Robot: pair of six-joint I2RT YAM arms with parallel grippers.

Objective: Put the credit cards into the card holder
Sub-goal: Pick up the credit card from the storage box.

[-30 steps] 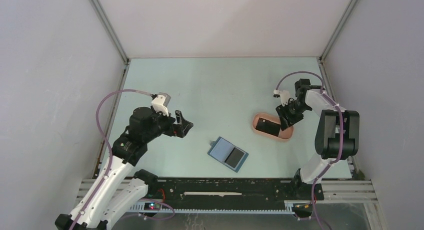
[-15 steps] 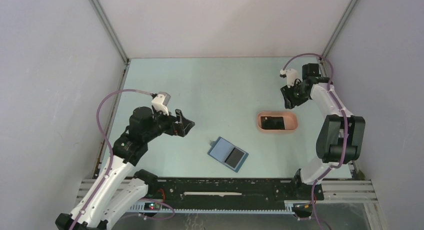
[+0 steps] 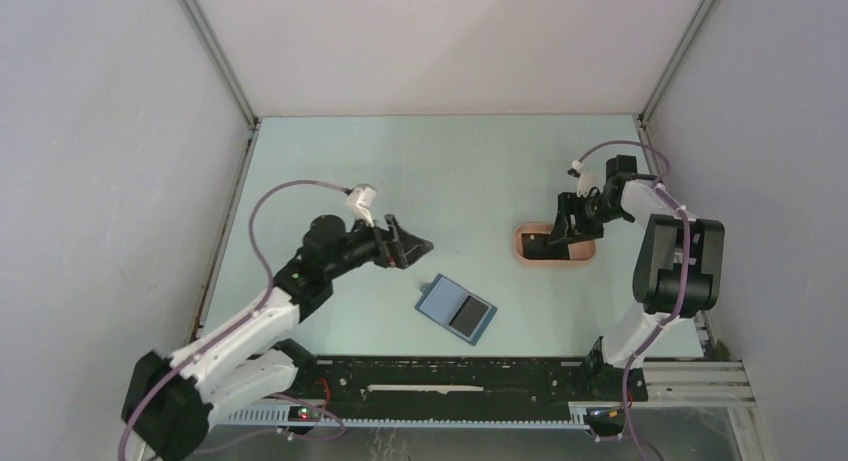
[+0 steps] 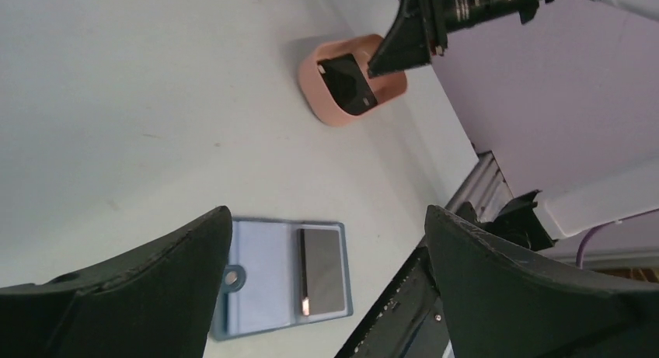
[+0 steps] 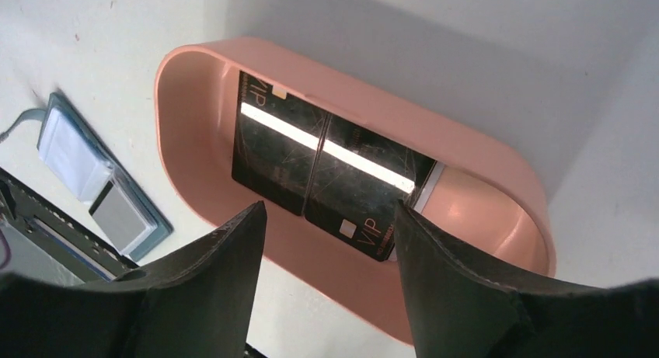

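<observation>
left gripper (image 3: 410, 249): jaws wide apart, gripping nothing, hanging over the bench (image 3: 420, 171) near the wallet (image 3: 440, 301), to its left. one wallet, lying open on the bench, with one dark card (image 3: 467, 315) in its right half. further right, one pink tray (image 3: 521, 244) holds two black cards (image 5: 276, 160) side by side. right gripper (image 3: 560, 229): jaws apart above the tray, framing those cards, clamped on nothing.
</observation>
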